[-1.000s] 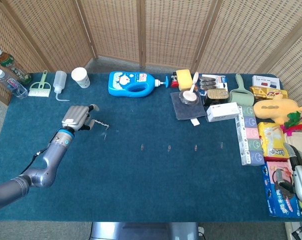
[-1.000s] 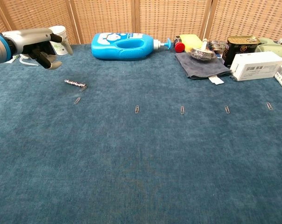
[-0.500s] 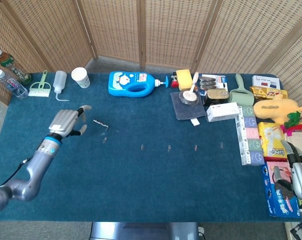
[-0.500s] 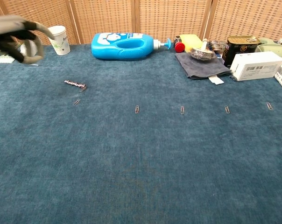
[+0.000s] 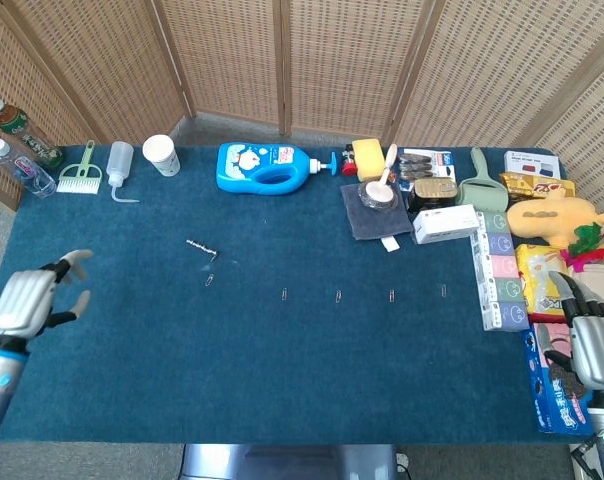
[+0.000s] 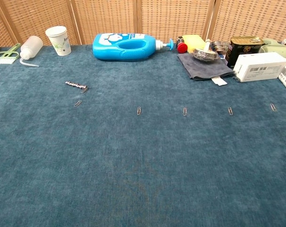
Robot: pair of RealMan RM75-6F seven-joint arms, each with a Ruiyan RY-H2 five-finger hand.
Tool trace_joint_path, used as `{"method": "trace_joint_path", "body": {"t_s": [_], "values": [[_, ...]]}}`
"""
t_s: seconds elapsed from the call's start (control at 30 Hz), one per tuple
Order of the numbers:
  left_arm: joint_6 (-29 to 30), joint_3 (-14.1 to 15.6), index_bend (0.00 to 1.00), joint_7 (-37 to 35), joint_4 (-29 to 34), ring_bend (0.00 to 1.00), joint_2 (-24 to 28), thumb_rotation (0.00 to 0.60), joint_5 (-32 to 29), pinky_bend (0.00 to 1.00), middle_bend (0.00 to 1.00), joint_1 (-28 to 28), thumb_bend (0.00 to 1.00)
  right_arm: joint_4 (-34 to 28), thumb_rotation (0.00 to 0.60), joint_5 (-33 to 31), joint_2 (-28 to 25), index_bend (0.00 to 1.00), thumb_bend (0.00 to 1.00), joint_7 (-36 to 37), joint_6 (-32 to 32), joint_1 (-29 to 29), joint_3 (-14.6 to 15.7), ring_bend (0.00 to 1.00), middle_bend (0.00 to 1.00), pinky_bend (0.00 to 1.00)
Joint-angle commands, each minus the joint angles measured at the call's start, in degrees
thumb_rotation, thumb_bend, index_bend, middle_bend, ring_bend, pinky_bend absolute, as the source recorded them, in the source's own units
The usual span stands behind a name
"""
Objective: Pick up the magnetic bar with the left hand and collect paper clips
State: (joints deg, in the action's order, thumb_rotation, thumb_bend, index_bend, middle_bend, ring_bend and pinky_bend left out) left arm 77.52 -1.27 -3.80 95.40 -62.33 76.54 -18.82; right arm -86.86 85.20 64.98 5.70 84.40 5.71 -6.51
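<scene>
1. Magnetic bar (image 6: pixel 76 85): lying flat on blue table cloth (image 6: pixel 143 179), one paper clip (image 6: pixel 84 89) touching its right end.
2. Remaining paper clips (image 6: pixel 140 111): spread in a row to the right, one more (image 6: pixel 78 103) just below the bar.
3. Left hand (image 5: pixel 27 300): at left table edge, well apart from bar, fingers spread, empty.
4. Right hand (image 5: pixel 587 340): at far right over packages, holding nothing, fingers apart.

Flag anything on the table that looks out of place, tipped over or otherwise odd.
The blue detergent bottle lies on its side at the back of the table instead of standing. The magnetic bar lies loose on the cloth, far from the left hand. Nothing looks spilled or damaged.
</scene>
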Motion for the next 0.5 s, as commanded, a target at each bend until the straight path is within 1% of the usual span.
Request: {"method": "trace_joint_path", "body": {"t_s": [0.03, 0.2, 0.33, 0.43, 0.5], "values": [[7.4, 3.4, 0.23, -1.0, -0.1, 0.45, 1.1, 0.582, 4.5, 0.75, 0.44, 6.4, 0.38, -0.8, 0.6, 0.4, -0.1, 0.0, 0.5, -1.2, 0.1, 0.1, 0.3, 0.1, 0.12, 0.18], [12.9, 5.0, 0.25, -0.9, -1.7, 0.45, -0.3, 0.583, 7.1, 0.75, 0.44, 11.1, 0.38, -0.9, 0.6, 0.7, 0.3, 0.0, 0.5, -4.5, 0.6, -0.1, 0.7, 0.07, 0.11, 0.17], [17.5, 5.7, 0.27, 0.2, -2.6, 0.44, -1.6, 0.585, 9.2, 0.72, 0.44, 14.5, 0.38, -1.6, 0.6, 1.0, 0.2, 0.0, 0.5, -4.8, 0.1, -0.1, 1.4, 0.07, 0.1, 0.16], [18.0, 5.9, 0.27, 1.7, -2.6, 0.42, -2.0, 0.584, 9.5, 0.71, 0.43, 15.6, 0.37, -1.5, 0.6, 1.0, 0.2, 0.0, 0.5, -4.4, -0.2, -0.1, 1.6, 0.07, 0.1, 0.16], [17.4, 5.7, 0.27, 2.7, -2.3, 0.4, -2.0, 0.583, 9.5, 0.66, 0.41, 15.7, 0.37, -1.2, 0.6, 1.1, 0.2, 0.0, 0.5, -4.2, -0.2, -0.1, 1.7, 0.07, 0.1, 0.16]]}}
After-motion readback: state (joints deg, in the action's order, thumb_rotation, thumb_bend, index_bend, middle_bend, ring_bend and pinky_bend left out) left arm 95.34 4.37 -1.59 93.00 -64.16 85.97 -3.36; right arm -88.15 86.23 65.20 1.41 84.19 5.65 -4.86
